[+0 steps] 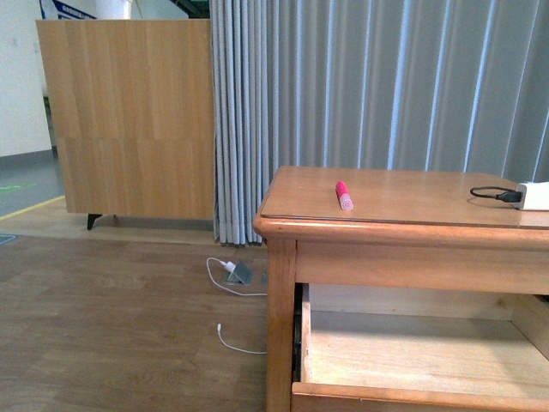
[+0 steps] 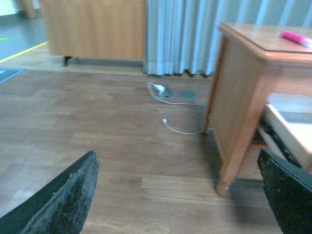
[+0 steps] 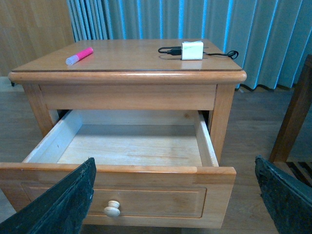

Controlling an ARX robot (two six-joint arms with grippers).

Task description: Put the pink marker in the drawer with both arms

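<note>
Grey pleated curtains (image 1: 386,77) hang behind the light-wood bedside table (image 1: 412,184). You see the short bright pink marker (image 1: 344,196) lying on its top, well apart from the white charger with its black cable (image 3: 192,50). Below, the wide light-wood drawer (image 3: 146,200) with a round pale knob (image 3: 112,208) stands pulled out. Your left gripper (image 2: 176,153) and right gripper (image 3: 174,161) both have their jaws spread wide, gripping nothing.

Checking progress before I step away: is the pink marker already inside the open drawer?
No, the pink marker lies on the tabletop, above the open drawer, whose visible interior shows only bare wood.
</note>
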